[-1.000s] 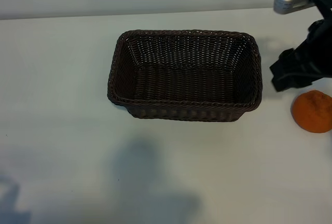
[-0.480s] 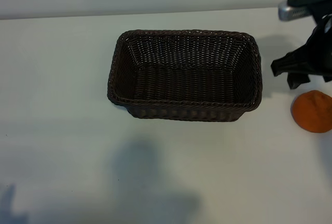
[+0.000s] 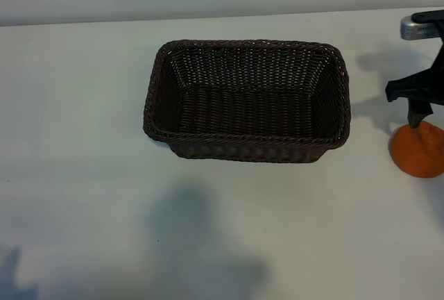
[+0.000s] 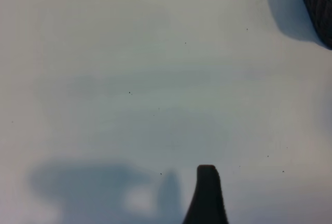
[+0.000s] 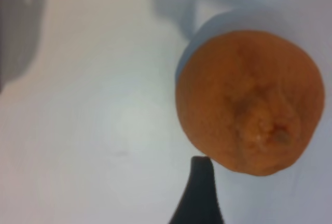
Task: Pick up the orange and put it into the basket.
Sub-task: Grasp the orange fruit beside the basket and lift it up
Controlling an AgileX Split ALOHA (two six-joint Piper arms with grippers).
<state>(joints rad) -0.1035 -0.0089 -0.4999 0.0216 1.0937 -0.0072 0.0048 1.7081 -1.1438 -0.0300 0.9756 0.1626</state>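
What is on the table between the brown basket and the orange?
Nothing: in the exterior view only bare white table separates the dark brown woven wicker basket and the small round orange.

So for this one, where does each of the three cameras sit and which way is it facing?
Exterior: high, outside the rig, looking steeply down on the white table, basket and orange; only the right gripper shows, at the right edge above the orange.
Left wrist: on the left arm, angled down at bare table; one dark fingertip and a basket corner show.
Right wrist: on the right arm, looking straight down at the orange close up; one fingertip shows.
Shared: exterior and right wrist both show the orange; exterior and left wrist the basket.
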